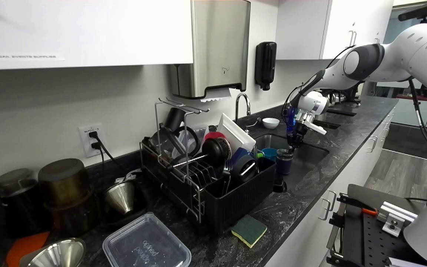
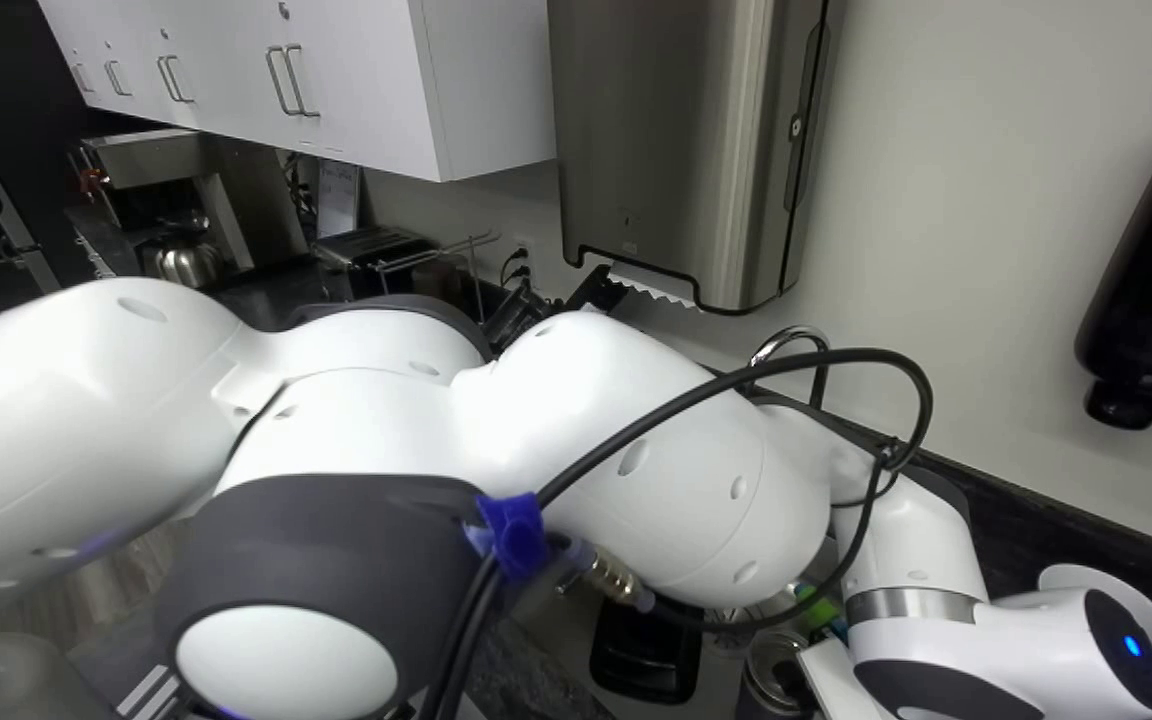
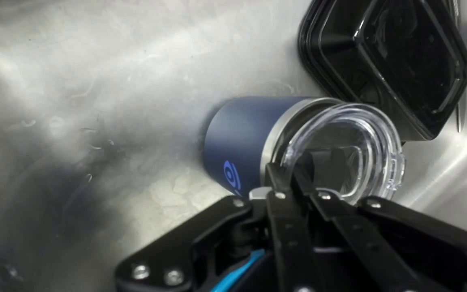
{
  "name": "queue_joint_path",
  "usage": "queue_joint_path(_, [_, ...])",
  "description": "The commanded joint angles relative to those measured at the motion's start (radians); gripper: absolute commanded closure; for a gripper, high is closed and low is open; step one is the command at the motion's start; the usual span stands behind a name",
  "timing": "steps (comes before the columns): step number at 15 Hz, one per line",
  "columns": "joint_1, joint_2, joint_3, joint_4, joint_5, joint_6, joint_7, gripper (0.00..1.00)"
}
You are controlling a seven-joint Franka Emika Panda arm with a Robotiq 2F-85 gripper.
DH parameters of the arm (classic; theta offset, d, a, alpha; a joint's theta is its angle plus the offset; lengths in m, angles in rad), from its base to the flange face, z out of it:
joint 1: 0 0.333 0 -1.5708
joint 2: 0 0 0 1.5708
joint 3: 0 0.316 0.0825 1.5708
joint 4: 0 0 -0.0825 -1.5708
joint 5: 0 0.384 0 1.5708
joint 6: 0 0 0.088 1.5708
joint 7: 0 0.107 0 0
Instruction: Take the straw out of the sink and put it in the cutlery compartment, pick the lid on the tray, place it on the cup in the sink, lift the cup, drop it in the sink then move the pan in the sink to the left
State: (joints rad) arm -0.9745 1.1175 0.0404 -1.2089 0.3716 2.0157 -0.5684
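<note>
My claw (image 3: 287,172) looks matt; I see glossy clear plastic in the lid (image 3: 347,150), a smooth matt cup (image 3: 241,132) edged in bare metal, and a satiny metal sink (image 3: 116,85).

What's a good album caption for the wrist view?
The end effector pinches the lid, off-centre over the cup in the sink, a black container nearby.

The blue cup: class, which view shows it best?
Wrist view: the blue cup is large, its logo and rim showing. An exterior view shows the cup small; an exterior view shows the cup cut off at the bottom.
</note>
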Motion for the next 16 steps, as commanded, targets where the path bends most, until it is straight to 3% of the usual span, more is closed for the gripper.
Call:
queue_joint_path(1, [0.006, 0.015, -0.006, 0.017, -0.001, 0.016, 0.016, 0.98])
queue_joint_path(9, [0.009, 0.012, -0.010, 0.012, -0.005, 0.024, 0.020, 0.98])
queue_joint_path(10, [0.010, 0.012, -0.012, 0.011, -0.007, 0.023, 0.022, 0.68])
queue_joint_path(11, [0.012, 0.011, -0.014, 0.011, -0.009, 0.025, 0.025, 0.67])
queue_joint_path(16, [0.018, 0.009, -0.022, 0.006, -0.016, 0.038, 0.037, 0.32])
